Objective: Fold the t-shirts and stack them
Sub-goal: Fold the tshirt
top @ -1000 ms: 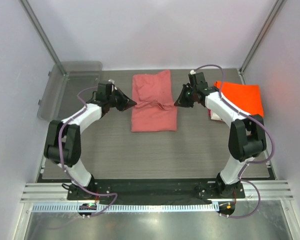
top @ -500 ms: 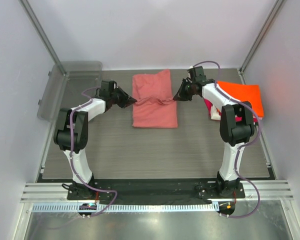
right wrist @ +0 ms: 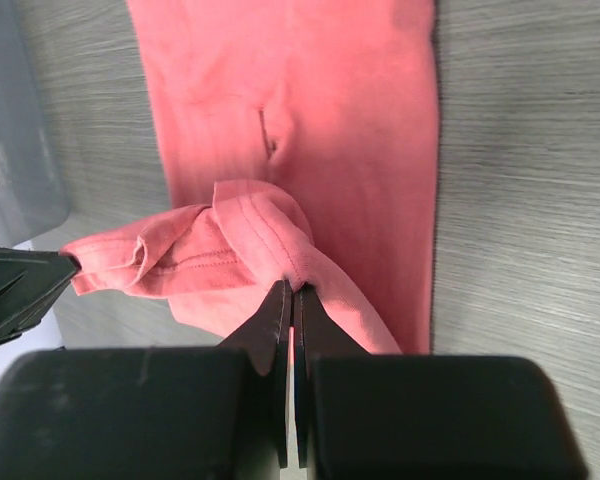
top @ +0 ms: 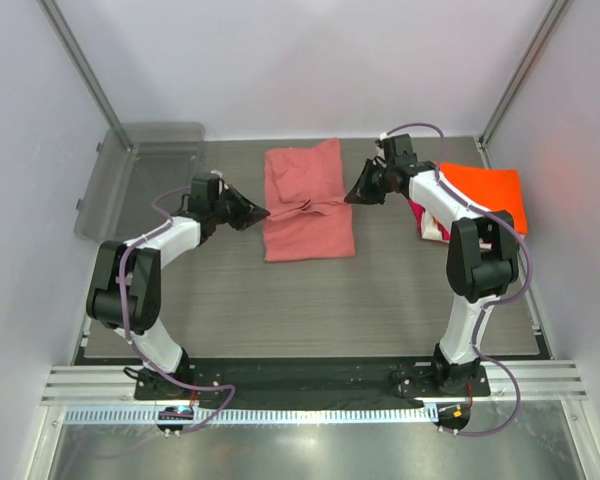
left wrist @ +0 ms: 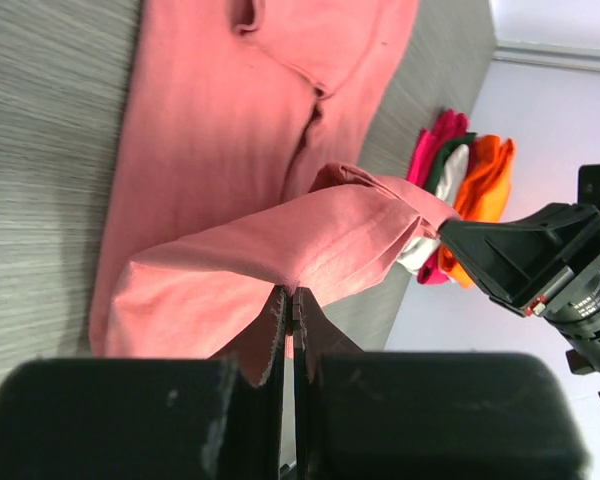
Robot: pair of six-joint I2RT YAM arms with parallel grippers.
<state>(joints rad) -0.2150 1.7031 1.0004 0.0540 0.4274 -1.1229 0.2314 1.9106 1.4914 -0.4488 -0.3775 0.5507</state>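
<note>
Left gripper (left wrist: 290, 296): jaws pinched tight on the left edge of the pink shirt (top: 308, 215), cloth caught btwn the tips & pulled up off the table (top: 280, 300) in a taut ridge. Right gripper (right wrist: 288, 290): same, clamped on the shirt's right edge, w/ a bunched, stitched hem folded over just above the tips. The 2 grippers face ea. other across the shirt, approx. mid-length, w/ the lifted strip of cloth strung btwn them. Rest of the shirt lies flat beneath, already narrowed to a long rectangle, long axis running away from the arm bases, at the ctr of the table toward the back. Right of it, beside the right arm, sits a pile: orange shirt (top: 490, 190) on top, w/ edges of a white shirt (left wrist: 460, 165) & a magenta shirt (left wrist: 442, 130) showing under it on the side nearest the pink one. Clear grey tray (top: 150, 160) is at the back-left corner, well apart from the shirts.
</note>
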